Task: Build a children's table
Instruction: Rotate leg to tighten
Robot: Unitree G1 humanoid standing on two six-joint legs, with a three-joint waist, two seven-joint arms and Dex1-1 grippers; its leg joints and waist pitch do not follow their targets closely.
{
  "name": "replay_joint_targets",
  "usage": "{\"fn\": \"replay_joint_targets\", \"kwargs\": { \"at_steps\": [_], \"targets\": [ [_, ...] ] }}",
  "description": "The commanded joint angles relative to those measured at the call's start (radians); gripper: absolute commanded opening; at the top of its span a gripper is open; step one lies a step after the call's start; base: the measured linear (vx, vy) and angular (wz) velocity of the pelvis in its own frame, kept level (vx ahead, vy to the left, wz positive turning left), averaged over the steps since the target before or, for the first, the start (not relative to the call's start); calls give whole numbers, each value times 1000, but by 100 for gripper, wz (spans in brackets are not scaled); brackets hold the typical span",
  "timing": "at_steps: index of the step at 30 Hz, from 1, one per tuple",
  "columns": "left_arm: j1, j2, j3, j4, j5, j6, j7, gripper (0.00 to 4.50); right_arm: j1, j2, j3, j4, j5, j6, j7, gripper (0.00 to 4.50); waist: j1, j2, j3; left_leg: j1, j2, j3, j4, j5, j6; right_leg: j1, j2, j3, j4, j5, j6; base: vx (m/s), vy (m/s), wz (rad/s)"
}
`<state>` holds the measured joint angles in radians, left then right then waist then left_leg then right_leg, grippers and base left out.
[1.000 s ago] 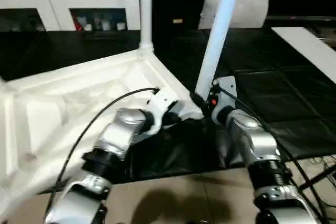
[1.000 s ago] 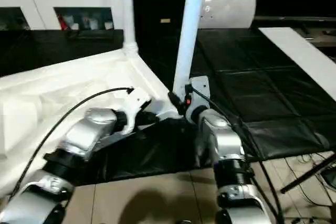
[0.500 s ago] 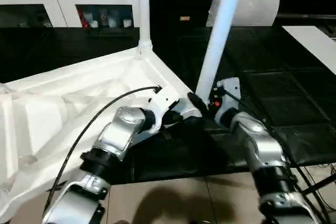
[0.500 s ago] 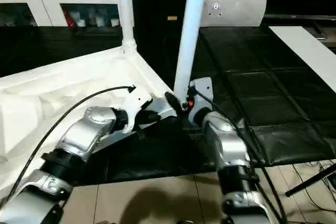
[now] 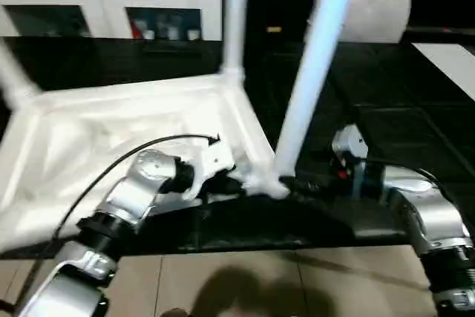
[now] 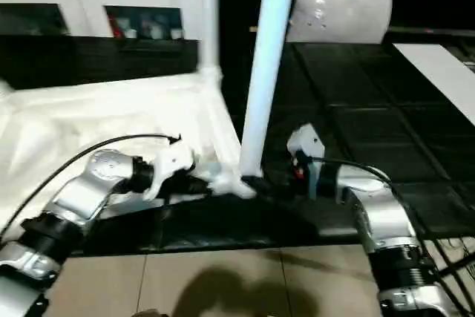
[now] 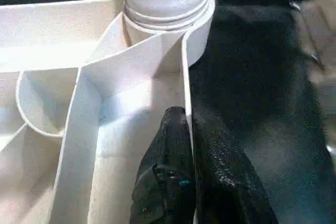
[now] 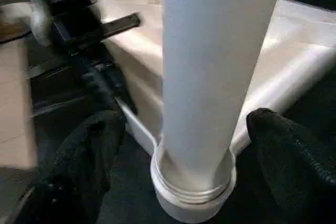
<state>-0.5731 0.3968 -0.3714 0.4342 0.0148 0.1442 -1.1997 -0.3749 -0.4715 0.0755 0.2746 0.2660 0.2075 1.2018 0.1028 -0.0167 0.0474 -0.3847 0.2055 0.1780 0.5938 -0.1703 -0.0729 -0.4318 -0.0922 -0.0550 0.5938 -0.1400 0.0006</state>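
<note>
The children's table lies upside down on the black mat, its white ribbed top (image 5: 126, 124) facing up. Three legs stand in corner sockets: a far one (image 5: 234, 12), one at the left edge (image 5: 11, 72), and the near-corner leg (image 5: 315, 79). My left gripper (image 7: 188, 121) is shut on the top's rim wall (image 7: 185, 77), just beside that near socket (image 7: 168, 19). My right gripper (image 8: 184, 119) is open, with its fingers (image 8: 86, 166) standing on either side of the leg's base (image 8: 194, 182) and clear of it. In the head views the right gripper (image 5: 300, 183) reaches in from the right.
A white cabinet with shelves (image 5: 111, 5) runs along the back. A flat white board (image 5: 453, 57) lies at the right on the black mat (image 5: 386, 131), with a white bag (image 5: 371, 16) behind. Tiled floor (image 5: 223, 280) starts at the mat's near edge. A black cable (image 5: 96, 176) arcs over my left arm.
My right gripper has opened at the near-corner leg, and its forearm has swung out to the right. The left gripper keeps its hold on the rim. The camera has shifted.
</note>
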Motion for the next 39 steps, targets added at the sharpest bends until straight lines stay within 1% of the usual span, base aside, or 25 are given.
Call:
{"fn": "replay_joint_targets", "kwargs": {
  "at_steps": [1,3,4,5,8,9,11,13,15,16,19,22,25,30,32,33,34,35,36,37,38,39],
  "targets": [
    [-9,0,-33,-35,-6,-45,-69,0,-8,-20,19,2,12,3,64,400,-5,3,-63,24,21,2,-74,-311,30,56,-36,27,-72,-327,-194,0,0,0],
    [-8,11,-38,-37,-18,-60,-110,0,-16,-30,36,21,8,-6,100,380,-4,2,-64,23,21,-1,-76,-329,17,56,-37,26,-71,-346,-187,0,0,0],
    [-9,24,-44,-35,-25,-74,-140,0,-21,-37,53,33,6,-11,137,377,-3,2,-64,22,20,-2,-76,-330,16,57,-38,26,-70,-344,-189,0,0,0],
    [-9,24,-44,-35,-25,-74,-140,0,-21,-37,53,33,6,-11,137,377,-3,2,-65,21,20,-2,-76,-328,16,58,-38,25,-69,-340,-191,0,0,0],
    [-16,41,-54,-17,-20,-106,-167,0,-25,-49,78,43,6,-14,188,345,-1,-2,-67,19,20,0,-73,-305,22,60,-37,26,-65,-311,-201,0,0,0],
    [-16,41,-54,-17,-20,-106,-167,0,-25,-49,78,43,6,-14,188,339,1,-1,-67,19,20,0,-73,-299,22,60,-38,26,-65,-309,-202,0,0,0],
    [-20,47,-56,-8,-13,-120,-180,0,-26,-56,98,43,7,-9,217,324,3,-1,-68,19,21,0,-72,-290,24,60,-37,26,-63,-303,-203,0,0,0],
    [-18,49,-57,-9,-9,-124,-186,0,-27,-56,102,49,3,-14,227,300,5,-1,-68,20,22,1,-72,-288,24,59,-38,26,-62,-300,-204,0,0,0],
    [-16,51,-59,-10,-12,-127,-190,0,-29,-54,105,60,0,-22,234,285,7,0,-68,21,23,0,-73,-285,22,59,-38,26,-61,-295,-209,0,0,0],
    [-16,52,-60,-11,-13,-128,-192,0,-30,-53,106,64,-1,-27,236,285,7,-1,-69,20,22,1,-72,-286,21,59,-38,26,-60,-294,-210,0,0,0],
    [-12,54,-63,-15,-17,-130,-196,0,-35,-45,106,78,-7,-49,233,253,7,0,-68,20,21,1,-72,-286,21,59,-38,26,-61,-299,-207,0,0,0],
    [-9,52,-64,-15,-16,-136,-202,0,-37,-42,110,77,-2,-53,237,240,7,0,-69,20,21,1,-72,-287,20,60,-37,25,-62,-305,-205,0,0,0],
    [-7,52,-65,-16,-16,-137,-204,0,-35,-41,111,72,0,-50,241,205,7,2,-69,20,22,0,-73,-288,21,59,-36,25,-61,-294,-208,0,0,0],
    [-3,51,-65,-19,-19,-134,-207,0,-22,-42,120,51,10,-37,260,193,8,3,-69,20,22,0,-73,-289,21,60,-37,25,-60,-290,-211,0,0,0],
    [0,49,-62,-23,-23,-127,-205,0,-14,-42,122,42,15,-31,264,193,9,2,-68,21,22,1,-73,-297,20,59,-36,25,-62,-298,-210,0,0,0],
    [10,40,-53,-38,-32,-100,-189,0,2,-37,123,23,29,-12,261,193,10,5,-68,21,22,0,-73,-297,18,60,-36,25,-61,-298,-209,0,0,0],
    [17,29,-42,-52,-37,-65,-162,0,16,-29,123,4,41,10,252,193,10,4,-67,20,23,0,-74,-297,19,60,-36,25,-61,-297,-210,0,0,0],
    [22,12,-27,-66,-43,-19,-121,0,28,-15,120,-16,51,42,224,193,10,6,-67,23,24,0,-75,-302,16,60,-36,26,-60,-298,-212,0,0,0],
    [22,12,-27,-66,-43,-19,-121,0,28,-15,120,-16,51,42,224,193,11,6,-65,23,24,0,-75,-312,16,57,-36,26,-63,-312,-211,0,0,0],
    [24,3,-18,-73,-45,5,-98,0,33,-7,118,-26,55,61,205,193,8,5,-64,24,21,0,-76,-330,13,58,-36,25,-67,-347,-203,0,0,0],
    [24,-2,-14,-76,-48,16,-88,0,34,-2,117,-28,53,67,193,193,7,5,-61,27,21,-2,-78,-357,7,54,-37,24,-74,-397,-188,0,0,0],
    [26,-15,-4,-84,-54,42,-64,0,36,10,116,-32,49,82,164,193,4,5,-58,28,22,-3,-79,-368,1,54,-36,25,-73,-412,-184,0,0,0]
  ]
}}
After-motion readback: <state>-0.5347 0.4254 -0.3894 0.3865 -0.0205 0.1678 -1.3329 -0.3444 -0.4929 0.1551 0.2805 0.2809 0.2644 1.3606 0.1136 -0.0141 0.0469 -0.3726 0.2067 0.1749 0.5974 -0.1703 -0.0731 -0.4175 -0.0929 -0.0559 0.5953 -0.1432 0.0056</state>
